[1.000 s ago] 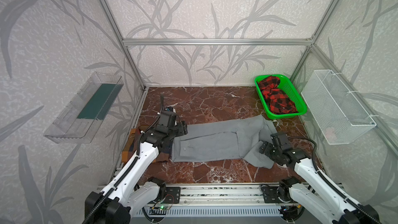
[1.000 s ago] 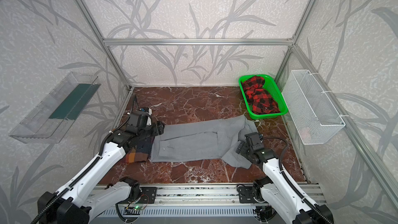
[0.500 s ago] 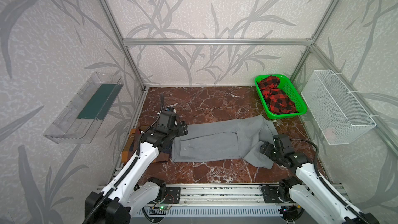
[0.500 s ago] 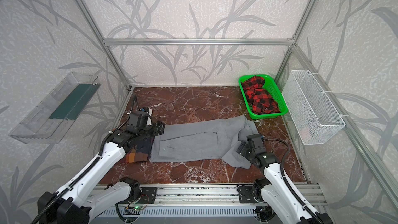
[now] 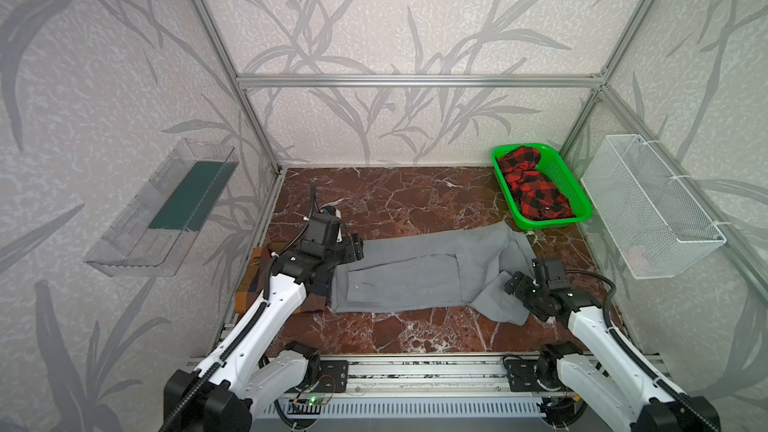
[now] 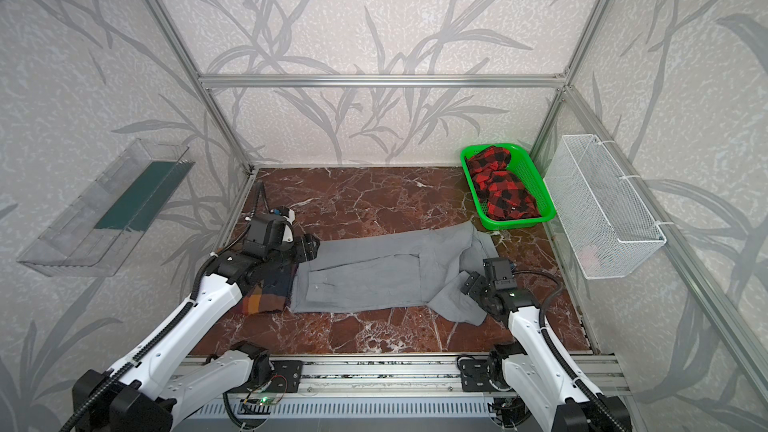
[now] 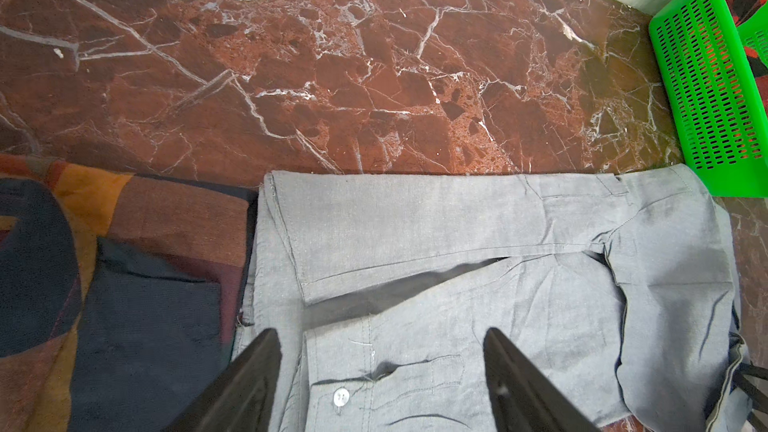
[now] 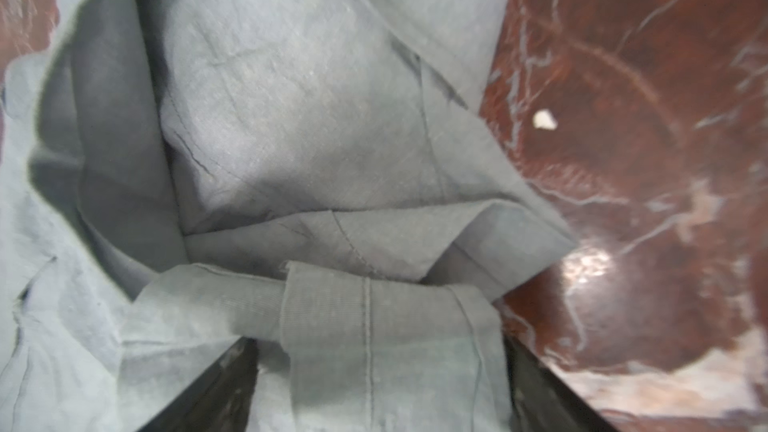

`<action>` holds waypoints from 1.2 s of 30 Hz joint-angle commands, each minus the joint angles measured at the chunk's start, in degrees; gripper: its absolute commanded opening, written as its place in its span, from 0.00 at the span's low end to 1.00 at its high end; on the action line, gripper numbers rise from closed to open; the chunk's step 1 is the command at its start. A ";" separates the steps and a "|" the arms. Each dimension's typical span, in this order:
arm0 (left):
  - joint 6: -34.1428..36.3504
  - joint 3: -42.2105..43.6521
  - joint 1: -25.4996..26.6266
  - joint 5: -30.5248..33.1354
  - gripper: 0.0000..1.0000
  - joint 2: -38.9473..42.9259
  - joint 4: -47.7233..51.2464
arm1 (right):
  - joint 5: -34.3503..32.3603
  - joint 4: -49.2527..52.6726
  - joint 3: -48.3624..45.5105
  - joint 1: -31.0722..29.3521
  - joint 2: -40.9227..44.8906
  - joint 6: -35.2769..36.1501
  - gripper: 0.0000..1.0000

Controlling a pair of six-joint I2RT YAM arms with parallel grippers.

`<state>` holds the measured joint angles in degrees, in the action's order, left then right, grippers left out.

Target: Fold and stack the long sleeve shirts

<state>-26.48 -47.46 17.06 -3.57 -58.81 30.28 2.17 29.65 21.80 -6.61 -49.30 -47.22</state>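
Note:
A grey long sleeve shirt [image 5: 415, 276] [image 6: 374, 276] lies folded lengthwise across the marble floor. A second long sleeve shirt, in orange, brown and navy checks [image 5: 249, 280] [image 7: 145, 263], lies folded at its left end, partly under my left arm. My left gripper [image 5: 355, 249] [image 7: 380, 334] hovers open over the grey shirt's buttoned cuff [image 7: 345, 396]. At the shirt's right end my right gripper [image 5: 513, 286] [image 8: 378, 344] stands open, its fingers straddling a folded grey band of cloth [image 8: 365, 326] without pinching it.
A green basket [image 5: 579, 209] with a red and black checked cloth [image 5: 532, 184] stands at the back right, touching the grey shirt's corner. A white wire basket [image 5: 652, 209] hangs on the right wall and a clear tray [image 5: 166, 209] on the left wall.
My right arm has shifted slightly at the grey shirt's right end. The left arm and both shirts have not moved.

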 commanded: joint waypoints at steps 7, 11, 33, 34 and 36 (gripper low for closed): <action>1.39 0.66 -0.53 -0.67 0.77 0.47 0.05 | 0.72 -2.06 -1.32 0.15 6.03 2.35 0.33; 1.34 0.46 -0.71 -1.44 0.77 -0.08 -0.04 | 0.61 -2.53 -1.57 0.18 9.10 3.53 0.20; 1.43 1.26 -1.06 -6.28 0.78 0.60 -2.94 | 14.55 -7.96 11.18 -4.14 14.60 24.67 0.00; 1.44 1.58 -1.02 -7.09 0.79 0.92 -3.84 | 13.77 -7.86 12.02 -5.87 13.91 26.31 0.00; 1.45 2.43 -1.06 -8.39 0.81 1.75 -5.86 | 11.95 -7.86 13.34 -9.21 13.27 29.32 0.00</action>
<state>-26.28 -46.17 16.36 -9.04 -58.70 27.27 13.50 24.34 32.18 -12.80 -35.51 -24.23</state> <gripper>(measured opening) 0.803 0.049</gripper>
